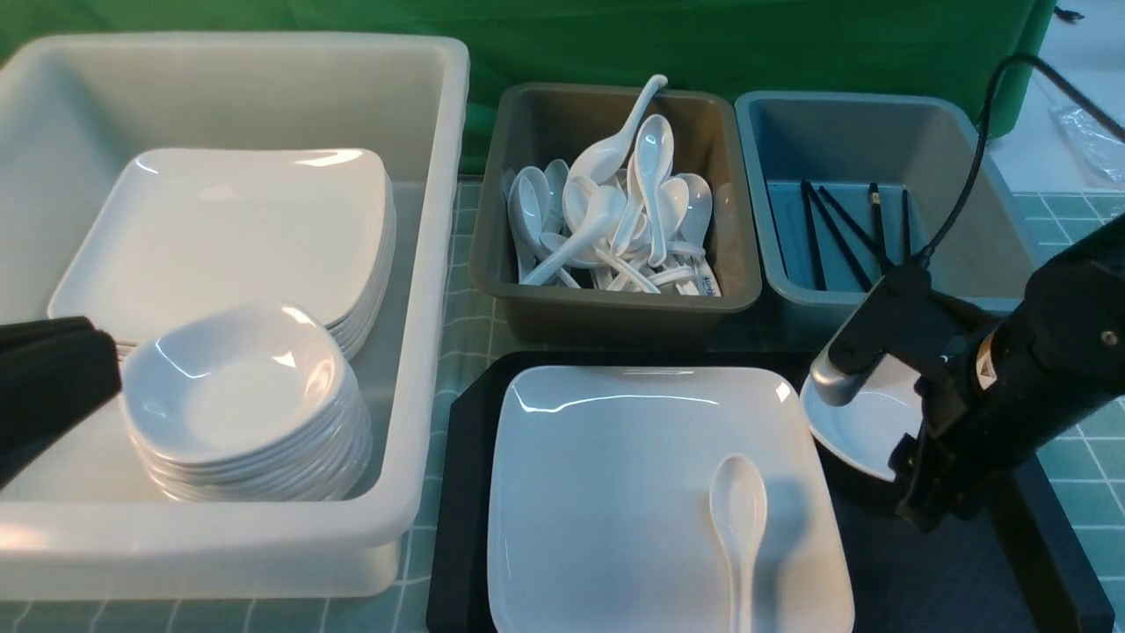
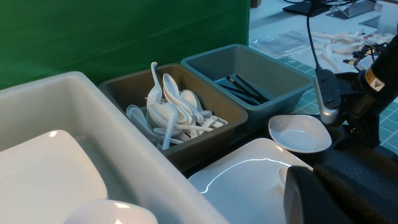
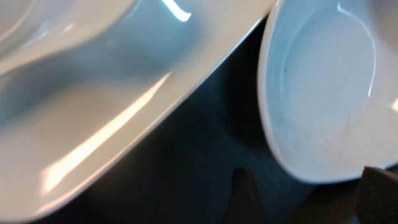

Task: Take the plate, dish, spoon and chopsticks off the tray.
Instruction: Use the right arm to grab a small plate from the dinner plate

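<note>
The black tray [image 1: 466,492] holds the large white plate [image 1: 615,492], and the white spoon [image 1: 738,519] lies on the plate's right side. The small white dish [image 1: 857,431] sits on the tray to the right of the plate, partly behind my right arm. My right gripper [image 1: 918,505] hangs low over the tray just in front of the dish. In the right wrist view its fingers [image 3: 242,196] stand apart, open, with the dish [image 3: 326,93] rim just beyond them. Black chopsticks [image 1: 835,233] lie in the blue tub. My left gripper [image 2: 312,169] is shut and empty, over the big tub's front.
A large white tub [image 1: 422,264] on the left holds stacked plates [image 1: 228,229] and stacked small dishes [image 1: 237,396]. Behind the tray stand a grey-brown tub [image 1: 615,308] full of spoons and a blue tub [image 1: 879,123]. The cloth is green-checked.
</note>
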`<action>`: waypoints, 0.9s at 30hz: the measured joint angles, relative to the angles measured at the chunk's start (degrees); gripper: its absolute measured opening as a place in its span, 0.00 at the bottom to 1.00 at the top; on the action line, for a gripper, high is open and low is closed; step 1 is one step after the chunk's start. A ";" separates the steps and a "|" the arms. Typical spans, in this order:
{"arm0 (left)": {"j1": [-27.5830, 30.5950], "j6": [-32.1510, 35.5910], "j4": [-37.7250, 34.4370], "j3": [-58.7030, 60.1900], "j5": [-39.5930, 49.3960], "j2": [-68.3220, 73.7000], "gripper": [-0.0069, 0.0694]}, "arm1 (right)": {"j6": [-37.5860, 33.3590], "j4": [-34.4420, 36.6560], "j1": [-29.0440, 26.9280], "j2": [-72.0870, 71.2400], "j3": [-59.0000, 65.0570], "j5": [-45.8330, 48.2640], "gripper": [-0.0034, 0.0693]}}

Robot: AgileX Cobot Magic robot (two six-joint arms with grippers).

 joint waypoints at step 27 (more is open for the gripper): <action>0.00 0.44 0.44 0.00 1.63 0.00 0.11 | -7.79 -2.56 -0.81 10.78 -0.44 -8.29 0.27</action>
